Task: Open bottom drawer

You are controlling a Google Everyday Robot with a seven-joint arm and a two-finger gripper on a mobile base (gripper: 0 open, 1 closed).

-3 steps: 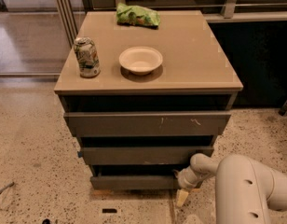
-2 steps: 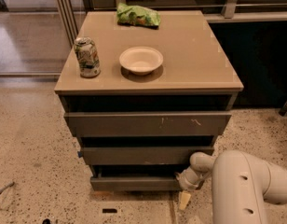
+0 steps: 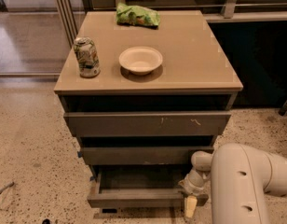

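Observation:
The bottom drawer (image 3: pixel 134 197) is the lowest of three grey-brown fronts on the cabinet. It stands pulled out a little, with its dark inside showing behind the plain front panel. My gripper (image 3: pixel 190 204) is at the drawer's right front corner, right against the panel's end. My white arm (image 3: pixel 246 185) comes in from the lower right and hides the cabinet's lower right side.
Above are the middle drawer (image 3: pixel 143 155) with a blue tab (image 3: pixel 80 154) and the top drawer (image 3: pixel 148 124) with pale scratches. On the cabinet top (image 3: pixel 194 55) stand a can (image 3: pixel 86 56), a white bowl (image 3: pixel 140 59) and a green bag (image 3: pixel 136 15). A small tool (image 3: pixel 1 192) lies on the floor at left.
The bottom drawer has slid out towards me, showing more of its inside. My gripper stays at its right front corner and has moved out with it.

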